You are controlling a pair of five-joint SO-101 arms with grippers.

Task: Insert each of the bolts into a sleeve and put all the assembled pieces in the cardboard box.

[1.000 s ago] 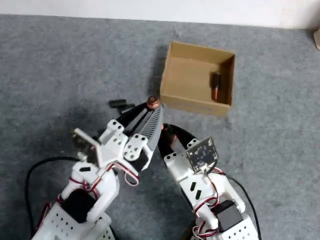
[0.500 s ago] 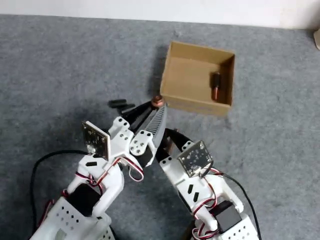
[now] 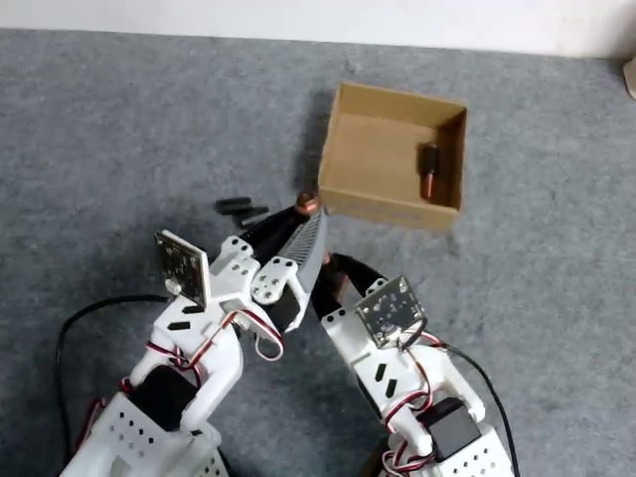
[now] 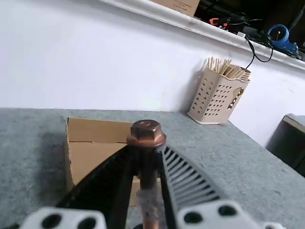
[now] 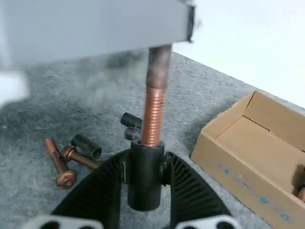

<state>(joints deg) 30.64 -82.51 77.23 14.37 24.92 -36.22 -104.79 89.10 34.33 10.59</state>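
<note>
Grey felt-like matting covers the counter (image 3: 109, 129), with a white wall behind. From the high camera, the left end effector (image 3: 301, 221) has its ribbed fingers closed along a copper-coloured bolt (image 3: 307, 203). The bolt's hexagonal, flanged head sits just beside the front corner of the cardboard box (image 3: 383, 209). Inside the box an assembled piece (image 3: 429, 171) lies against one side wall.

The right wrist camera shows what is hidden from above. The right end effector (image 5: 144, 162) clamps a smooth black cylindrical sleeve (image 5: 143, 186). The bolt's threaded shank meets the sleeve's open mouth, their long axes in line and the head end towards the box. Near them on the matting lie a loose bolt (image 5: 56, 160), a second loose bolt (image 5: 81, 160), a loose sleeve (image 5: 86, 144) and a second loose sleeve (image 5: 131, 120).

The left wrist camera shows a beige perforated holder (image 4: 217, 95) of wooden sticks by the wall.
</note>
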